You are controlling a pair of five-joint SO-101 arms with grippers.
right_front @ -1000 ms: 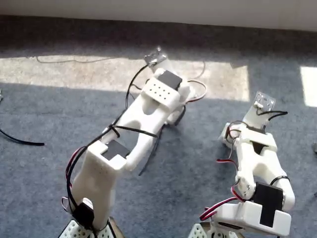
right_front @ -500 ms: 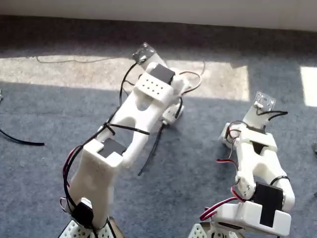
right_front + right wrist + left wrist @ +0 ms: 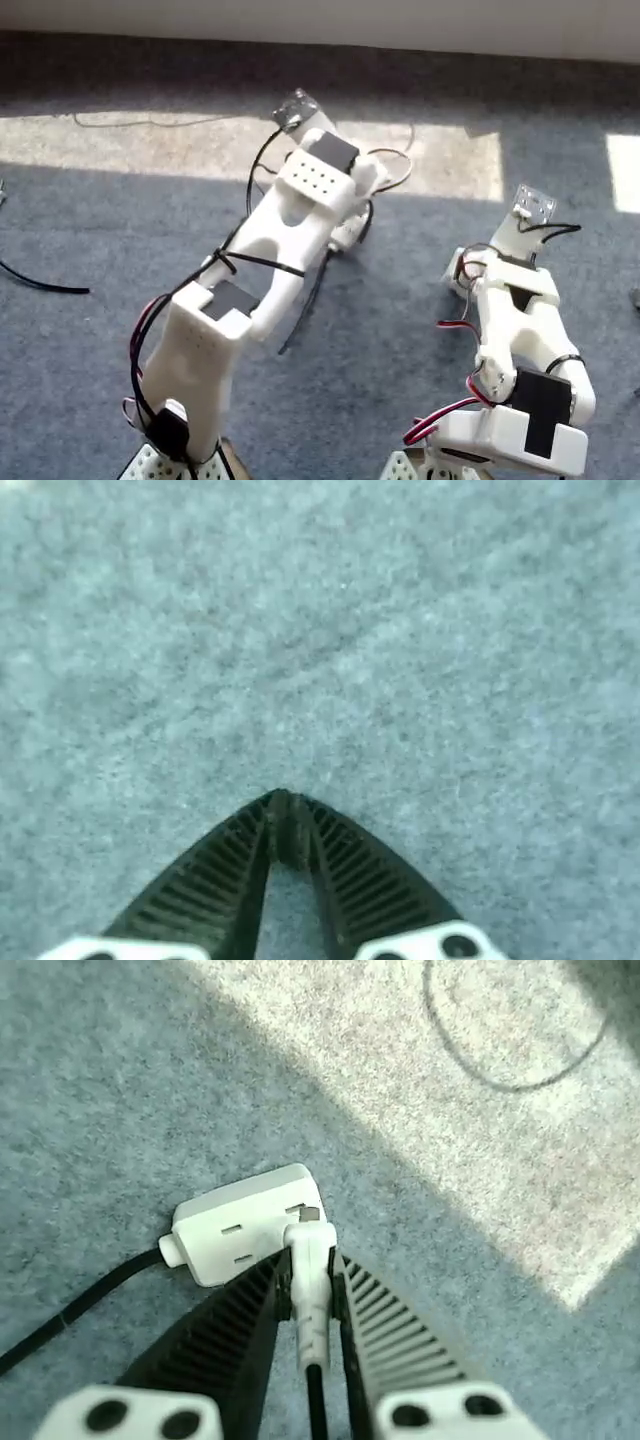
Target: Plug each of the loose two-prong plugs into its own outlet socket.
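I see my left hand (image 3: 310, 1260) clenched on a white plug (image 3: 310, 1310). Both fingers (image 3: 250, 1310) press on the sides of the plug, and its black cord (image 3: 316, 1400) runs back between them. The front end of the plug touches the white outlet block (image 3: 240, 1225) at the socket on one end. A bit of metal prong shows there, but I cannot tell how far in it is. Two more slots on the block are open. A thick black cable (image 3: 80, 1300) comes out of the block's other end and lies on the grey carpet (image 3: 120, 1080).

From above, my left arm (image 3: 290, 230) stretches out toward the far edge of the carpet. The outlet block (image 3: 350, 232) peeks out under it, just beside the sunny patch (image 3: 130, 150).

My right arm (image 3: 520, 330) is folded up nearer the near edge, off to the right. My right hand (image 3: 287, 830) is clenched with nothing in it, tips pressed together above bare carpet.
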